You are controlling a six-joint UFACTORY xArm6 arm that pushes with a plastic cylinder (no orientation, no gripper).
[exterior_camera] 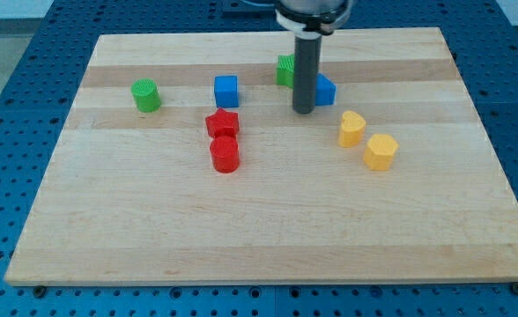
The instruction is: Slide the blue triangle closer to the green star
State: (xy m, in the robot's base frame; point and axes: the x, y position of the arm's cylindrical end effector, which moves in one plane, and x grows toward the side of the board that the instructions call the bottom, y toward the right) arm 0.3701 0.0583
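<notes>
The blue triangle (326, 89) lies at the board's upper middle, partly hidden behind my rod. The green star (284, 70) sits just up and left of it, also partly hidden by the rod. My tip (303, 110) rests on the board right at the blue triangle's lower left side, below the green star. The two blocks are close together, with the rod crossing in front of the gap between them.
A blue cube (226, 91) and a green cylinder (145, 95) lie to the left. A red star (222, 124) and a red cylinder (225, 155) sit at centre. Two yellow blocks (352, 129) (381, 151) lie right of the tip. The wooden board (259, 220) has blue pegboard around it.
</notes>
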